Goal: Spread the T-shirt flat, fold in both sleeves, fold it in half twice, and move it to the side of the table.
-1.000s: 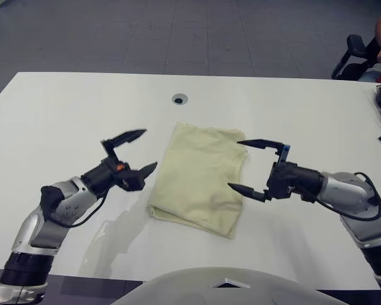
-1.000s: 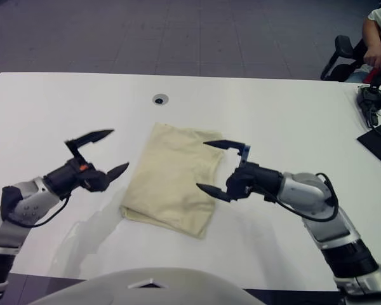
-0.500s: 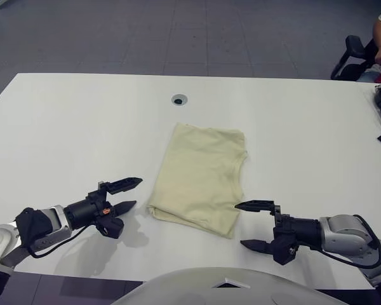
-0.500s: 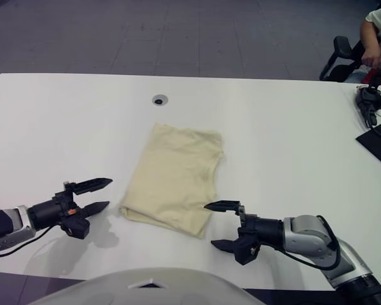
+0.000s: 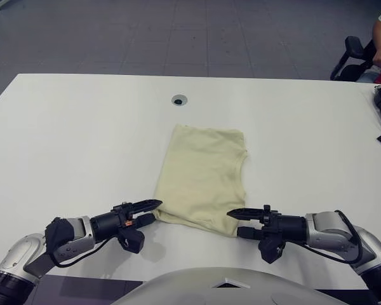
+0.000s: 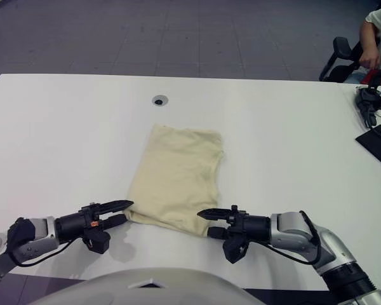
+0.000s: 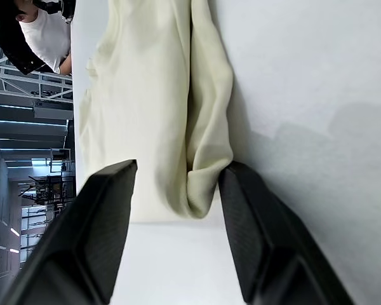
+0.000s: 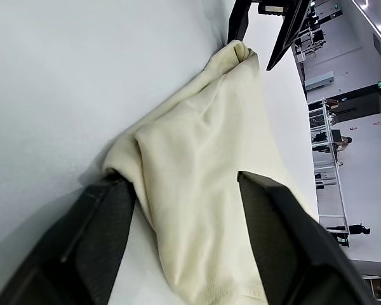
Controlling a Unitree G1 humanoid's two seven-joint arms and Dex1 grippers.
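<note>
Left gripper (image 5: 154,210) and right gripper (image 5: 234,223), fingers spread apart, each straddle a near corner of the folded pale-yellow cloth T-shirt (image 5: 203,175).

Arms lie low. Left gripper (image 5: 153,210) at seven o'clock, fingers parted, pointing toward three; right gripper (image 5: 236,223) at five o'clock, fingers parted, pointing toward nine.

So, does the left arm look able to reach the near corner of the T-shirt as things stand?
Probably yes: the left end effector sits open right at the T-shirt corner, with nothing between them.
</note>
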